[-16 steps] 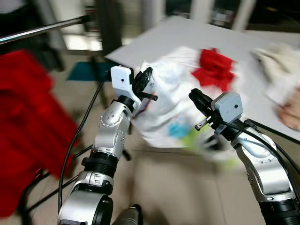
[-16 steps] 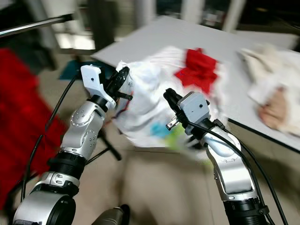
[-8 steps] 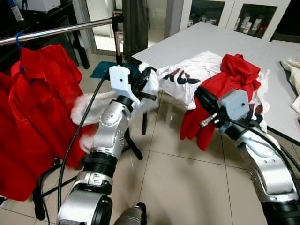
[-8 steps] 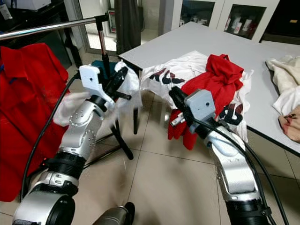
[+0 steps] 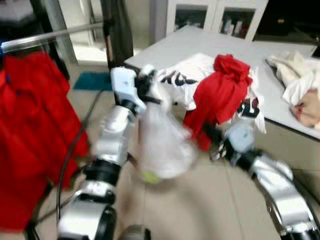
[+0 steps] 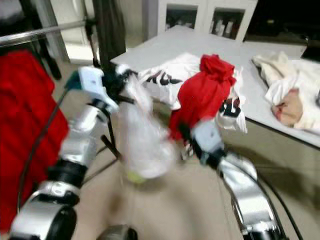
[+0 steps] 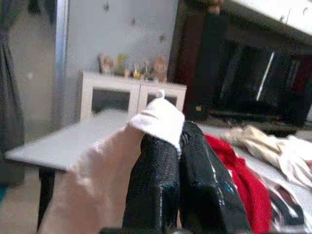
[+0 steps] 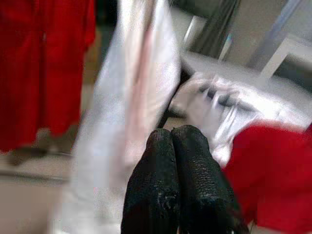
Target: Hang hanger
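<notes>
1. A red shirt (image 5: 30, 125) hangs from the metal rail (image 5: 55, 36) off to the outer side of the left claw (image 5: 145, 85); any swing of the load that way could snag on it.
2. The grey table (image 5: 200, 42), beyond both claws, carries a pile of clothes (image 5: 220, 90) whose red folds droop over the near edge just above the right claw (image 5: 210, 137); a careless lift could drag them to the floor.
3. A white shirt (image 5: 160, 135) dangles below the left claw, blurred in mid-swing; the sway could pull it loose.
4. The left claw is clenched on a fold of that white cloth, its fingers (image 7: 161, 165) pressed together in the wrist view; only a small pinch of fabric is held, so the grip looks thin.
5. The right claw sits low, beside the hanging shirt, fingers (image 8: 180, 161) closed together with nothing between them.
6. No hanger can be made out; if one is inside the shirt, its hook is hidden, and aiming it at the rail looks like guesswork.
</notes>
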Tool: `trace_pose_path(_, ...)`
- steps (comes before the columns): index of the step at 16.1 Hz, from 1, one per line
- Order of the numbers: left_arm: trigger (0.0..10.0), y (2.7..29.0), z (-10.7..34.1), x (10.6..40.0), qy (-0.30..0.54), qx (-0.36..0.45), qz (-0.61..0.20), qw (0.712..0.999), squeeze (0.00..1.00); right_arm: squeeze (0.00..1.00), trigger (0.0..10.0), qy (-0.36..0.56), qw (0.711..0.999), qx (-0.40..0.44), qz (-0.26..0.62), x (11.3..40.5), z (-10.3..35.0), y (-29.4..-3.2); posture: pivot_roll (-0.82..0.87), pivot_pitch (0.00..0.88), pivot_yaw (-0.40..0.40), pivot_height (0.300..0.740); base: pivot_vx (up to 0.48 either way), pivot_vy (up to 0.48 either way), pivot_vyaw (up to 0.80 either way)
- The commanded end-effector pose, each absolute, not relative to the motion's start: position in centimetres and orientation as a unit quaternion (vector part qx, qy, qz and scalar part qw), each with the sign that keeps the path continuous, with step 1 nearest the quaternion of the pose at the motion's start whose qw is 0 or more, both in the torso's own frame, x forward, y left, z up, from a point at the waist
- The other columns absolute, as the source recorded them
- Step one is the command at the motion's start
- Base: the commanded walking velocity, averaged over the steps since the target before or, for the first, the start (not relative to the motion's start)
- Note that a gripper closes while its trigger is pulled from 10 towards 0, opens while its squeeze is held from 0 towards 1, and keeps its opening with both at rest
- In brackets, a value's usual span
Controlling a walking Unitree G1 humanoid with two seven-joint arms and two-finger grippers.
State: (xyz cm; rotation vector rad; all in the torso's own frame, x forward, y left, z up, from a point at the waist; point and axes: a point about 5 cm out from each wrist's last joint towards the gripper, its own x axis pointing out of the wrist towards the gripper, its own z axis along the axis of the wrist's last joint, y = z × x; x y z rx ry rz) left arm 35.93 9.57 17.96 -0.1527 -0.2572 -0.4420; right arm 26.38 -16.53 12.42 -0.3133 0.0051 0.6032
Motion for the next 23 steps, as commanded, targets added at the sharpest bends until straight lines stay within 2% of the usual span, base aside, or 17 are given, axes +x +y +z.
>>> trace_pose_path(1,10.0,9.7,18.3,36.0,-0.132,-0.068,-0.216,0.965,0.00,0.00,10.0,-0.005,0.940,-0.166,0.298,26.6,12.8,-16.5,0.05,0.028,0.038,0.740,0.000,0.000,0.00)
trace_pose_path(11,10.0,9.6,18.3,36.0,-0.132,-0.067,-0.215,0.965,0.00,0.00,10.0,-0.023,0.947,-0.166,0.274,27.1,12.8,-16.4,0.05,0.027,0.032,0.740,0.000,0.000,0.00)
trace_pose_path(23,10.0,9.7,17.9,35.9,-0.129,-0.071,-0.205,0.968,0.00,0.00,10.0,-0.002,0.945,-0.163,0.284,26.8,11.8,-16.7,0.05,0.027,0.011,0.740,0.000,0.000,0.00)
